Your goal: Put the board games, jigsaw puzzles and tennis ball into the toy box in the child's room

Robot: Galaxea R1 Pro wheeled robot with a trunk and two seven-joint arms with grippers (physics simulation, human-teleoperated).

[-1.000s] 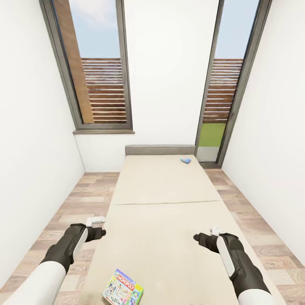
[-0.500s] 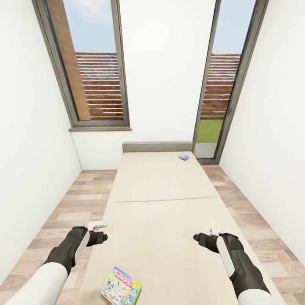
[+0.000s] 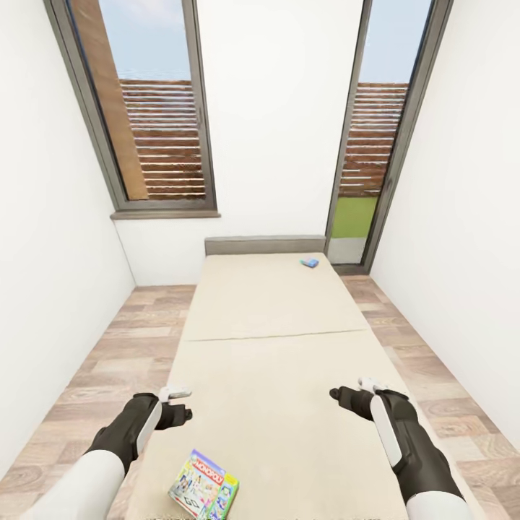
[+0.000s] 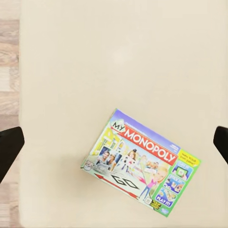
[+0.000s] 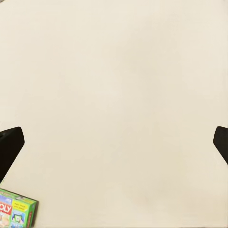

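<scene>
Bed [image 3: 267, 339] is seen lengthwise in the head view, cream mattress with grey headboard [image 3: 264, 245] at the far end, between two tall windows. A MONOPOLY board game [image 3: 204, 495] is lying flat on the near left part of the mattress. A small blue board game [image 3: 309, 263] is lying at the far right, near the headboard. The left hand [image 3: 180, 412] is held over the mattress's left edge, the right hand [image 3: 345, 397] over its right part; finger spacing cannot be judged here. Wood plank floor [image 3: 123, 339] is seen on both sides.

Left wrist view: the MONOPOLY box [image 4: 142, 164] is seen below the hand, tilted, untouched; black fingertips [image 4: 9, 147] are set wide apart.

Right wrist view: bare mattress [image 5: 118, 95] is seen, with a corner of the box [image 5: 16, 213]; fingertips [image 5: 9, 145] are wide apart, nothing held.
</scene>
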